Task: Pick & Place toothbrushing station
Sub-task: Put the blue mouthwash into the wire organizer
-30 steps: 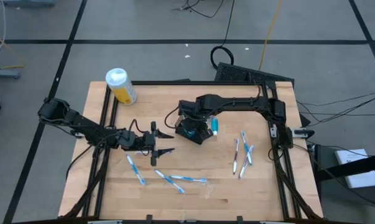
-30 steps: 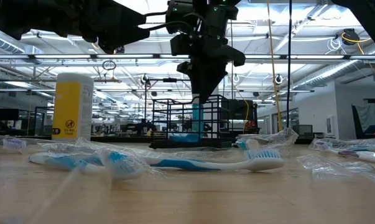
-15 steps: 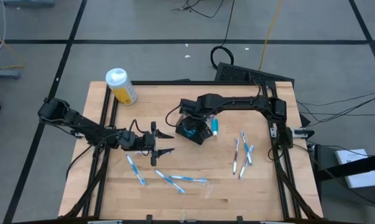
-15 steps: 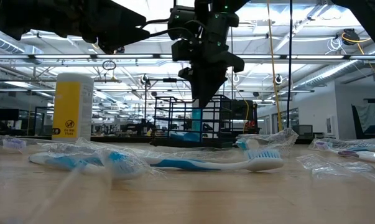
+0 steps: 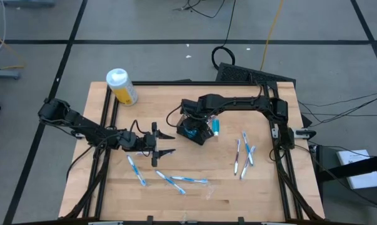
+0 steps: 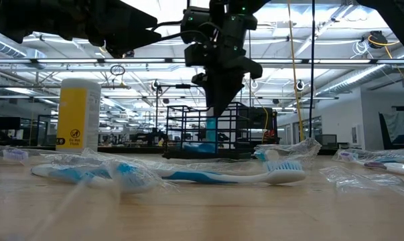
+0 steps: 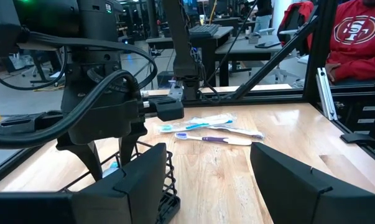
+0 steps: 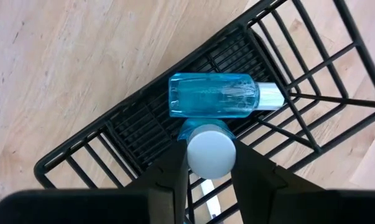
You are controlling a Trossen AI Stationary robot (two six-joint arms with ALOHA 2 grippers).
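Note:
The black wire basket [image 5: 189, 133] stands on the table's middle, seen from above in the right wrist view as the basket [image 8: 132, 129]. One teal tube [image 8: 213, 96] lies flat on its floor. My right gripper [image 5: 197, 122] points down into the basket, shut on a second teal tube [image 6: 212, 128] with a white cap. A third teal tube [image 5: 216, 127] lies on the table just right of the basket. Toothbrushes [image 5: 243, 153] lie at the right, others [image 5: 175, 181] near the front. My left gripper [image 5: 161, 145] hovers open, left of the basket, holding nothing. My right gripper pinches the tube's white cap end [image 8: 210, 153] between its two fingers [image 8: 170, 177], coming from above and pointing steeply down. The tube stands upright inside the basket, hanging below the fingers. Whether its lower end rests on the basket's floor, I cannot tell.
A yellow bottle with a white cap [image 5: 121, 86] stands at the table's far left corner. Clear wrappers [image 6: 289, 148] lie around the near toothbrush [image 6: 228, 175]. Black frame rails [image 5: 107, 125] run along both table sides. A person in a red shirt [image 7: 355, 37] sits beyond the table.

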